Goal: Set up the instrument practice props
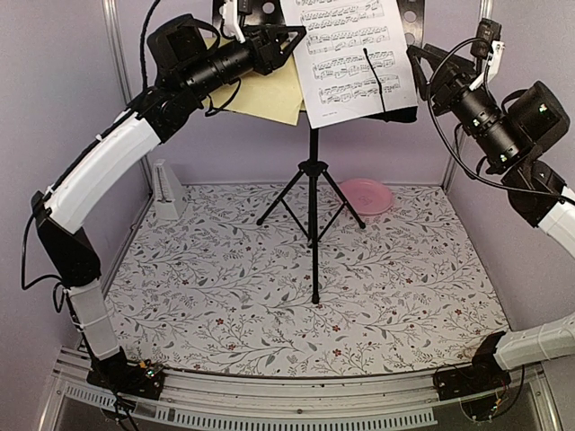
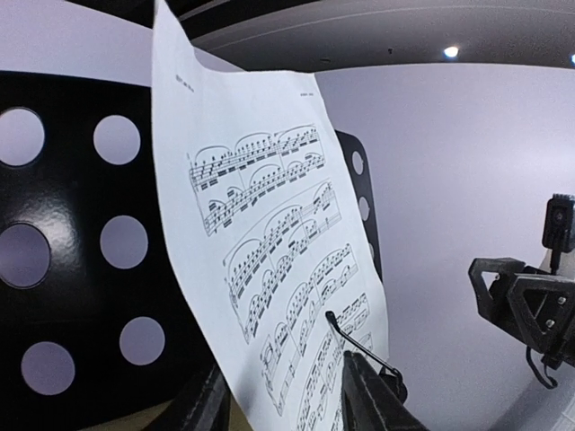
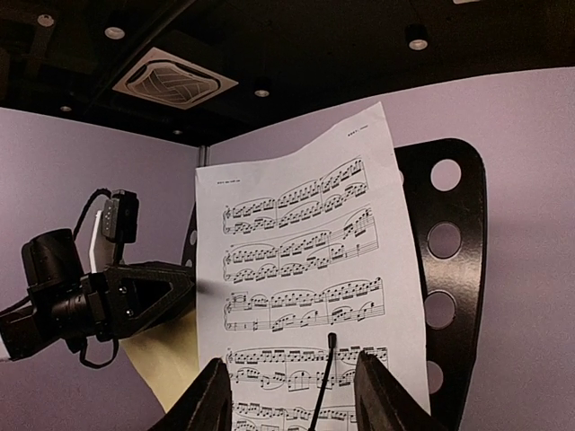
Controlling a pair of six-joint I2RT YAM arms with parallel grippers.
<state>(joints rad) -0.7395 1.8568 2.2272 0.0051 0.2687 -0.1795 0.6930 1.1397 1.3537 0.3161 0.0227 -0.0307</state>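
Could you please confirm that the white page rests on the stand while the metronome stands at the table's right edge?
Not quite: the white page rests on the stand, but the metronome stands at the table's left edge, as the top external view shows.

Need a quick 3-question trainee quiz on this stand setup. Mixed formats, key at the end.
1. True or false: the white sheet rests on the music stand.
2. Which thing lies on the table just right of the stand's legs? A) pink plate B) a mug C) a book
3. Short answer: are the left hand and the right hand open or shut?

Key: 1 true. 2 A. 3 open: in both wrist views the fingers stand apart and clamp nothing.
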